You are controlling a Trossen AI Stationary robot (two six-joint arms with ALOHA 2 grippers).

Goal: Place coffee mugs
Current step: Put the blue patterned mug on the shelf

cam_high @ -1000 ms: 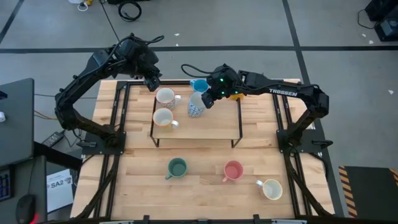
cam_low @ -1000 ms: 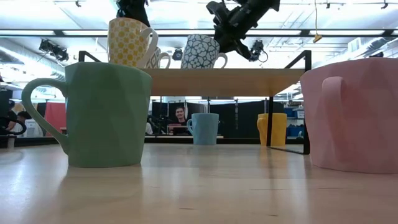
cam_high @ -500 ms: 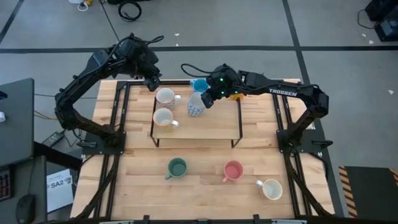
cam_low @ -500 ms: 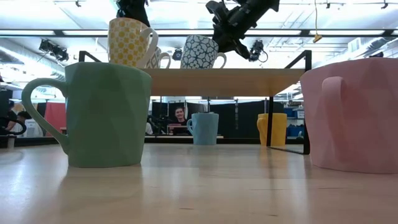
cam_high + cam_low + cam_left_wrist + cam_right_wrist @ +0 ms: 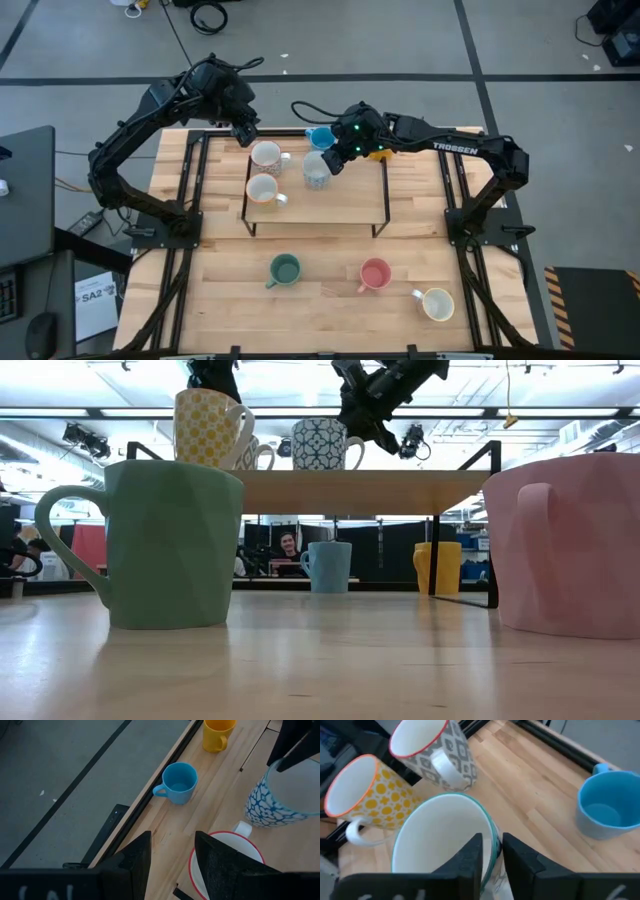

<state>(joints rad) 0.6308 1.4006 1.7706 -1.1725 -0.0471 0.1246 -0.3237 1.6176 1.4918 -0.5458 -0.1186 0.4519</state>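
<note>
The white ceramic mug with blue lattice pattern [image 5: 319, 444], tilted a moment ago, now stands upright on the raised wooden shelf [image 5: 400, 490]. The right gripper [image 5: 490, 851] jaws are just opening around its rim, letting it go. The left gripper [image 5: 170, 857] jaws hang spread beside the shelf's red-rimmed mug [image 5: 225, 865].

Non-task stuff I see: wooden tabletop [image 5: 330, 290], raised wooden shelf [image 5: 345, 195] on black legs along its far half. Person [image 5: 290, 547] seated in room behind. Dark monitor [image 5: 25, 190] and coiled black cable [image 5: 208, 15] off the table.
</note>
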